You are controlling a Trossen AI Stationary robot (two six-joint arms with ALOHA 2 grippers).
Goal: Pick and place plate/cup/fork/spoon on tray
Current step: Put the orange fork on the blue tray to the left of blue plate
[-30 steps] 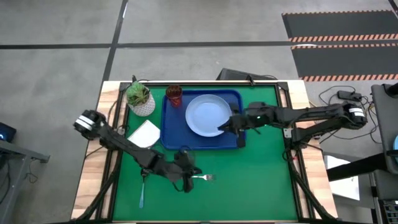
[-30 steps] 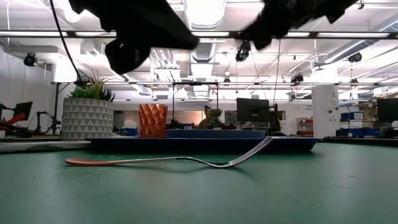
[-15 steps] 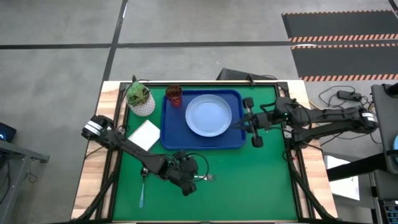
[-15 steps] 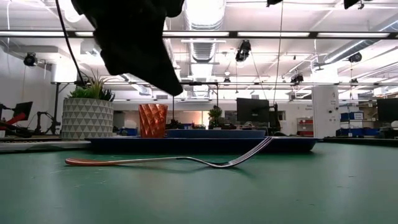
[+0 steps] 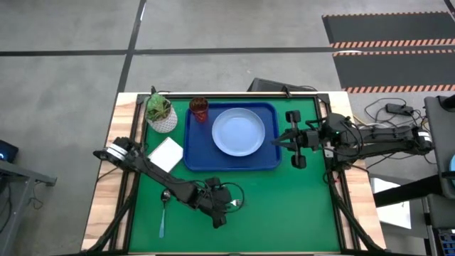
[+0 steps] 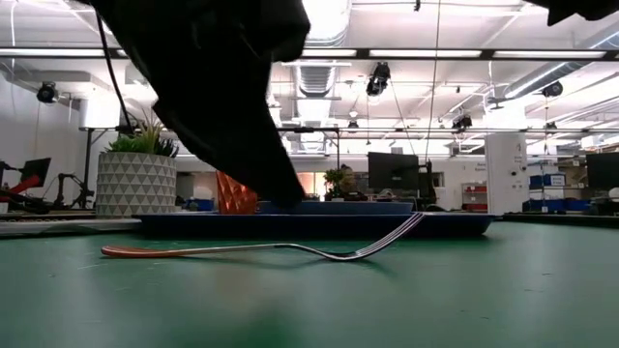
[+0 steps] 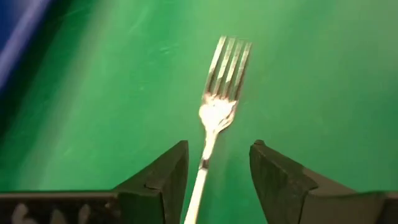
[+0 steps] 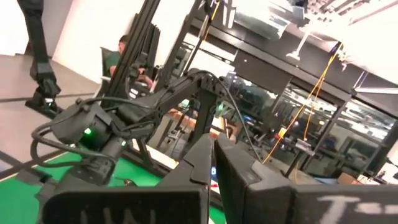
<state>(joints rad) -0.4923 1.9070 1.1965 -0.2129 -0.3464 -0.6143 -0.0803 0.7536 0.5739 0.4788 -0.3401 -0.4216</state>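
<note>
My left claw (image 7: 216, 171), fingers spread, straddles the fork (image 7: 217, 99) lying on the green tabletop (image 5: 298, 206) near the tray (image 5: 195, 158); my right claw (image 8: 213, 163), closed, waits beside that tray.

The plate (image 5: 238, 132) and cup (image 5: 200, 109) sit in the tray (image 5: 193, 154); the fork (image 5: 235, 203) lies nearer, the spoon (image 5: 163, 211) to its left.

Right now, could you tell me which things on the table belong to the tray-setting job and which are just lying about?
Job: tray, holding the plate and cup; fork, on the mat between the open left gripper fingers; spoon, on the mat.

Lying about: potted plant, white card.
</note>
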